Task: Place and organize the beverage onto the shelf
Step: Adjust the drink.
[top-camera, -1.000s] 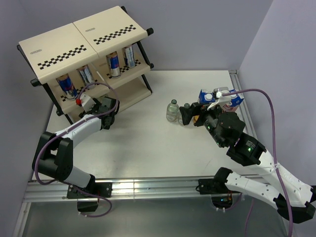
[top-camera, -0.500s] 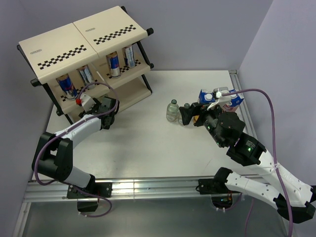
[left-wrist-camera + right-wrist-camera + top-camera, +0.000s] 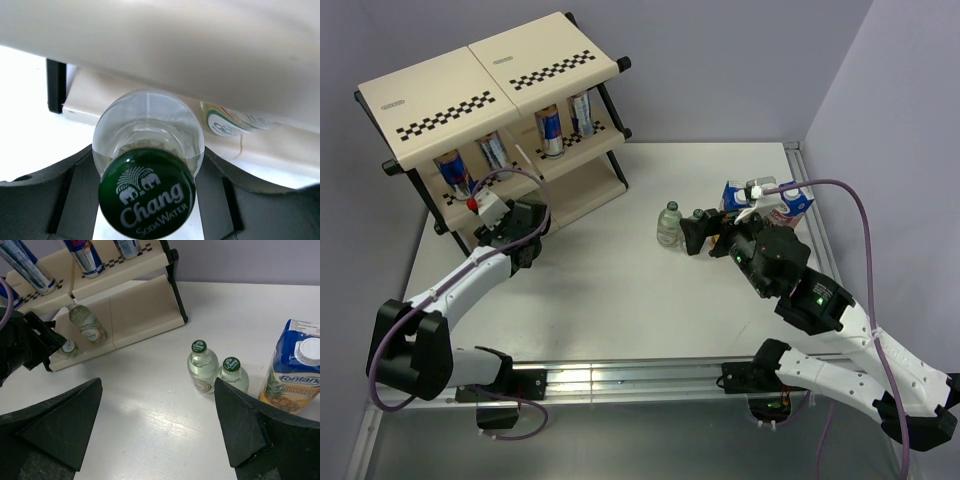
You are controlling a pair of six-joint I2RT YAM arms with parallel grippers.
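Slightly further left than a second ago, the left gripper [image 3: 149, 167] is pinching its dark fingers [image 3: 65, 200] on a small clear glass bottle with a green cap [image 3: 147, 122], holding it at the bottom tier of the cream, black-framed three-tier shelf [image 3: 490, 75], near another clear bottle [image 3: 87, 322]. The right gripper [image 3: 159, 405] is hovering wide open near two upright green-capped bottles [image 3: 202, 365] and a pineapple carton [image 3: 292, 375].

shelf [image 3: 470, 75]: cream panels [image 3: 420, 85], black-and-white checkered strips [image 3: 557, 68], black frame [image 3: 176, 280] | cans [image 3: 550, 132]: blue, silver, red | soda-water bottle [image 3: 148, 125]: clear, green cap [image 3: 146, 195] with white lettering | pineapple carton [image 3: 292, 375]: blue and yellow, white lid [image 3: 310, 347] | table [image 3: 620, 290]: white | wall [image 3: 720, 60]: lilac-grey
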